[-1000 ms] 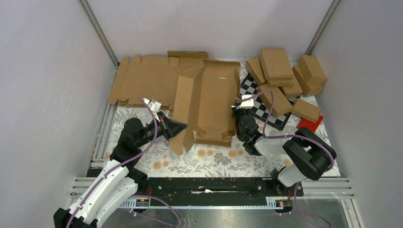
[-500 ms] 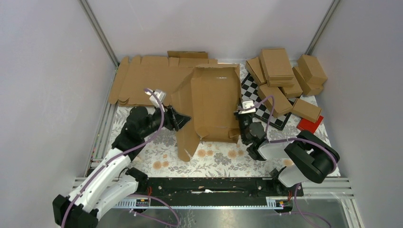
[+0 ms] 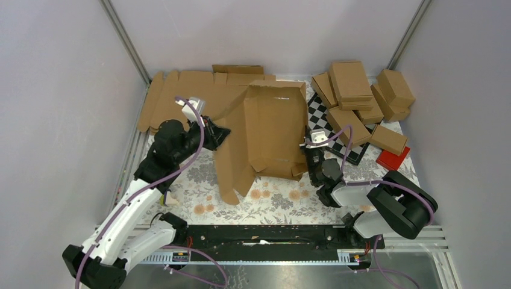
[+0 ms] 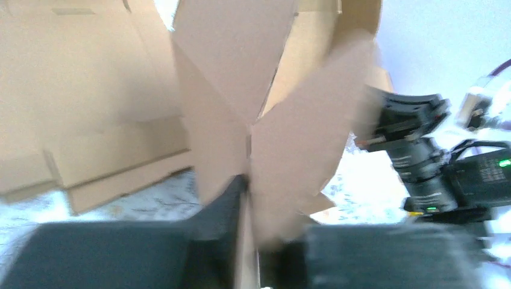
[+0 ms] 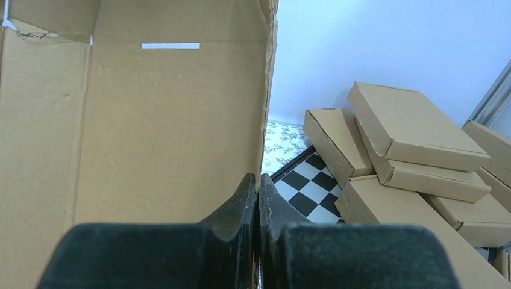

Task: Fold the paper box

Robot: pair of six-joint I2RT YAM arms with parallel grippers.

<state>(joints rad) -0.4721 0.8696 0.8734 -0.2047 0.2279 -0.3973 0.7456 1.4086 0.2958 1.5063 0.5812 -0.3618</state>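
Note:
The paper box is a brown cardboard blank, partly raised in the middle of the table, with its left flaps hanging down towards the front. My left gripper is shut on a left flap; in the blurred left wrist view the flap runs down between my fingers. My right gripper is shut on the box's right wall edge. In the right wrist view it pinches that edge, with the box's inner panel to its left.
Flat cardboard blanks lie at the back left. A pile of finished closed boxes sits at the back right, on and beside a checkered board. A red item lies right of the board. Grey walls enclose the table.
My left gripper has moved back and up with the flap, and my right gripper has risen a little with the right edge. The box now stands more upright.

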